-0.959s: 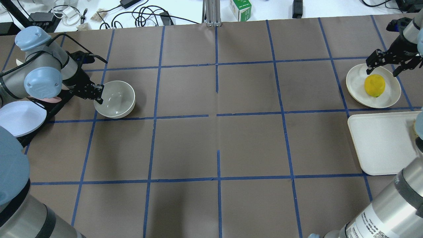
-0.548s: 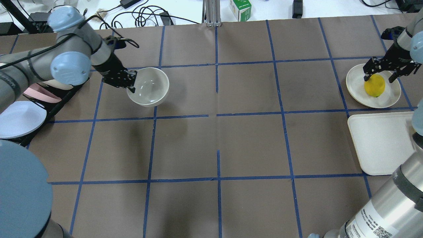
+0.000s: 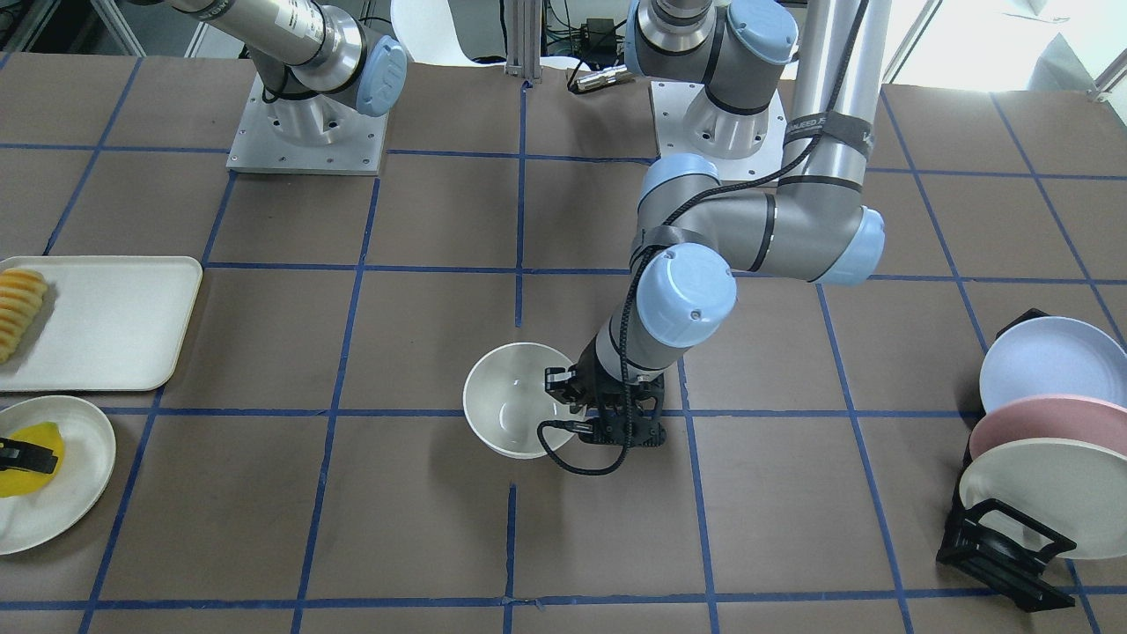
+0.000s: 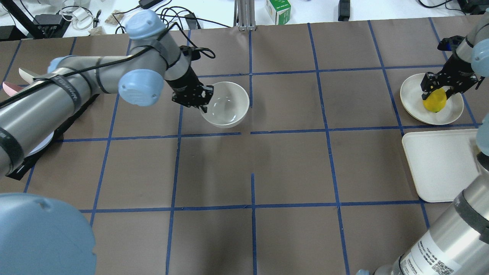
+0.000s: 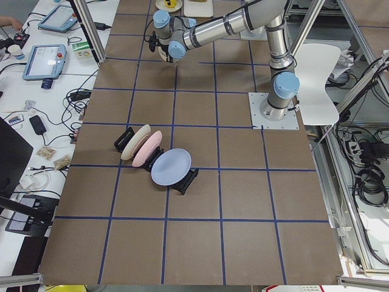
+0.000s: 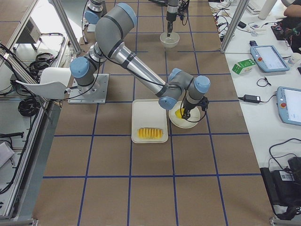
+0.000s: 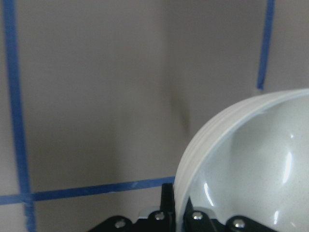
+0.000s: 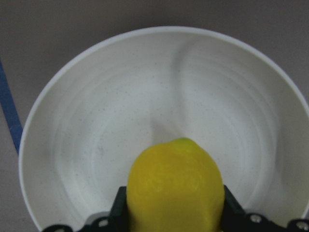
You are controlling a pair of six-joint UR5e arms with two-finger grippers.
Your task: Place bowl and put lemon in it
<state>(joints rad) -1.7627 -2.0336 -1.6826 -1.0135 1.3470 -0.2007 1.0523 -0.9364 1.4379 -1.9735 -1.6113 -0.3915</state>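
A: Where's the bowl?
B: Near the middle of the table. It's deep, round, glossy off-white. The left gripper pinches its thin rim, fingers nearly closed.
A: And the lemon?
B: Smooth yellow oval over a shallow speckled plate. The right gripper clamps both its sides.

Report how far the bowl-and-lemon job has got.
Done: nothing finished yet. In hand: the left end effector grips the rim of the small deep off-white bowl near the table's middle, and the right end effector is closed on the bright yellow oval lemon at the flat cream plate. Left: release the bowl, carry the lemon across, drop it in.
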